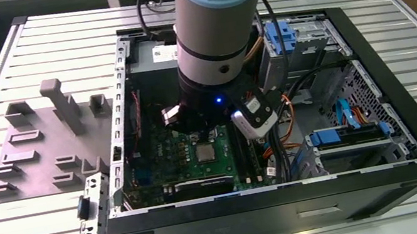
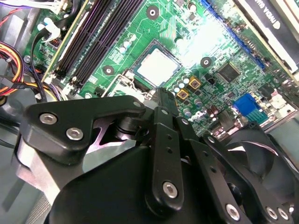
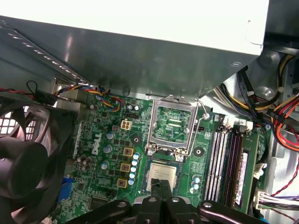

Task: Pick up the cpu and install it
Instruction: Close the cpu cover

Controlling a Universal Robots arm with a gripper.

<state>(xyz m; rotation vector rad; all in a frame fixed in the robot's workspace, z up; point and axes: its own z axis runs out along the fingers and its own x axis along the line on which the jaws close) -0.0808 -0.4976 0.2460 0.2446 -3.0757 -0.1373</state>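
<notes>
The cpu (image 3: 162, 176) is a flat silvery square lying level in its socket on the green motherboard (image 3: 107, 186). In the second wrist view the cpu (image 2: 157, 66) sits just beyond the black fingertips. The silver socket frame (image 3: 172, 125) stands swung open beside it, showing green board inside. My gripper (image 3: 161, 189) hovers at the cpu's edge, shut, its fingers pressed together with nothing between them. From the exterior view, the arm reaches down into the open computer case (image 1: 416, 139), and the cpu (image 1: 206, 152) shows just below the wrist.
A black fan (image 3: 28, 158) sits close on one side of the socket, memory slots (image 3: 229, 158) and bundled cables (image 3: 280, 116) on the other. A grey plate with plastic blocks (image 1: 36, 152) lies at the exterior view's left. Blue drive brackets (image 1: 347, 132) fill the case's other end.
</notes>
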